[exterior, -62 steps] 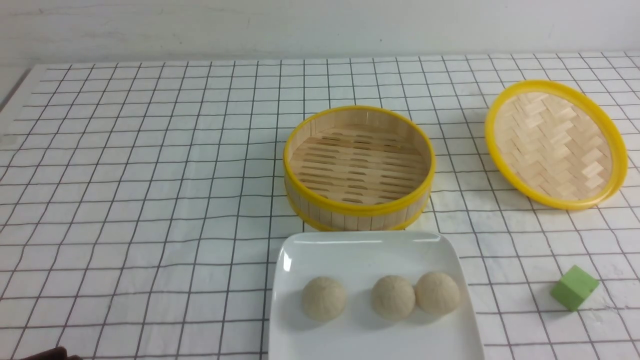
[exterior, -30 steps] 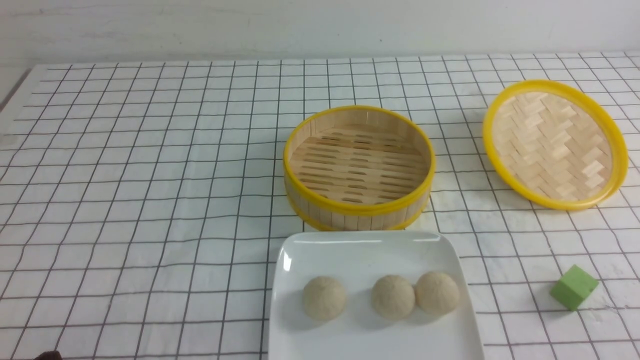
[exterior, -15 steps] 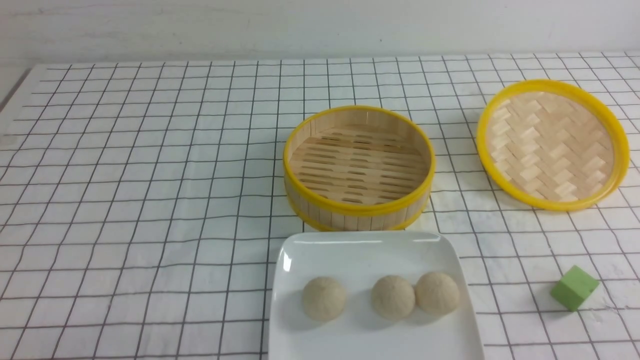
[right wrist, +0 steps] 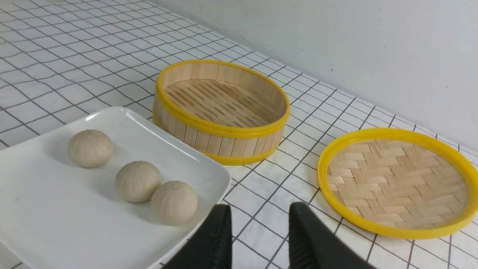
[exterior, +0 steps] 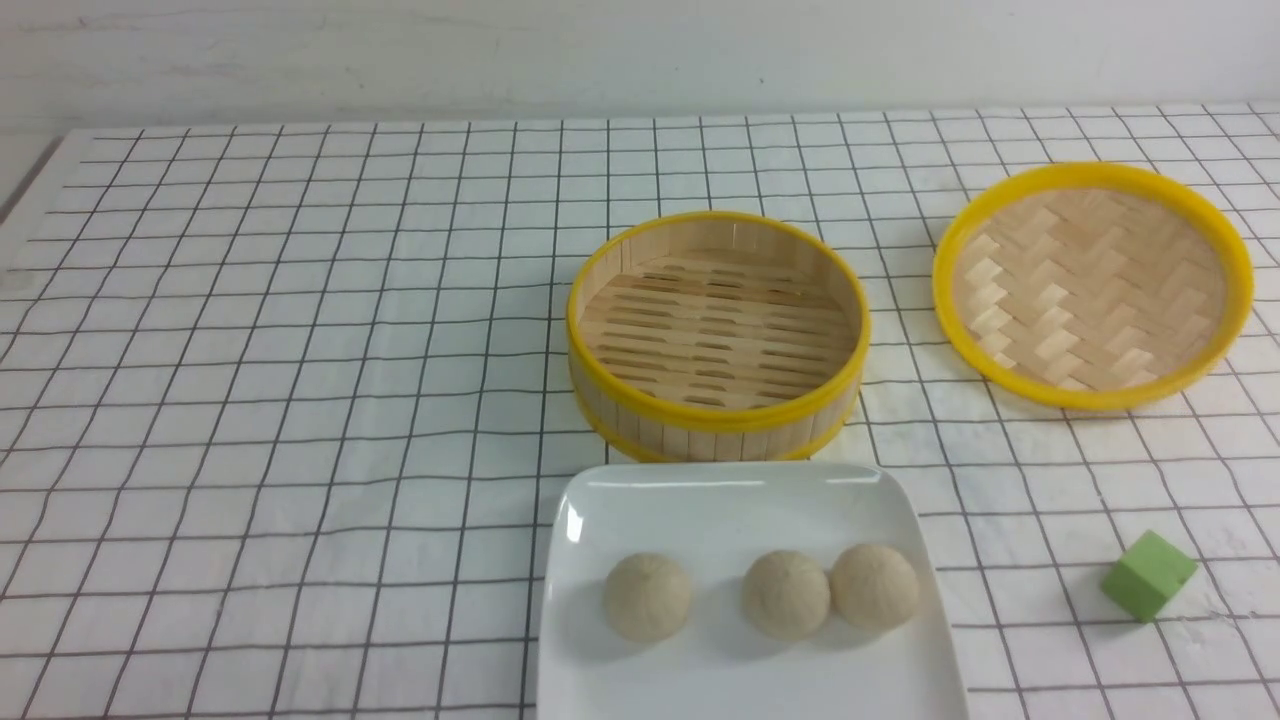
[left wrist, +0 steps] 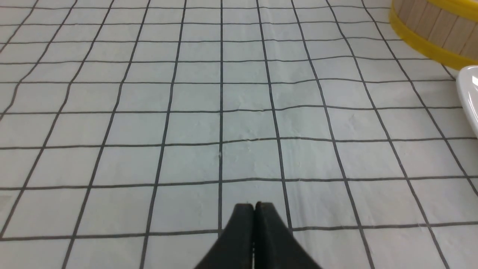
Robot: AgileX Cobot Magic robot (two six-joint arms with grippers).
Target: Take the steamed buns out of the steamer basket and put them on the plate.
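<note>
3 steamed buns (exterior: 785,594) are sitting in a row on the plate (exterior: 700,495), the 2 on the right touching each other, the left 1 a little apart. You are looking at matte, slightly rough beige balls on glossy white ceramic with rounded corners and a raised rim; the plate's near edge is running out of the front view. Just behind the plate, the steamer basket (exterior: 718,420) is standing with nothing in it, its upright bamboo slats and slatted floor showing between 2 yellow rims. To its right, well apart, the woven lid (exterior: 1090,290) is lying with its herringbone inside facing up. A green cube (exterior: 1148,575) is sitting near the plate's right side. All of it is resting on a white tablecloth (exterior: 300,400) with a black grid. Your left gripper (left wrist: 254,206) is hanging over bare cloth with its black jaws pressed together, gripping nothing. Your right gripper (right wrist: 257,213) is hovering beside the plate's corner, jaws parted and empty. Neither arm is showing in the front view.
</note>
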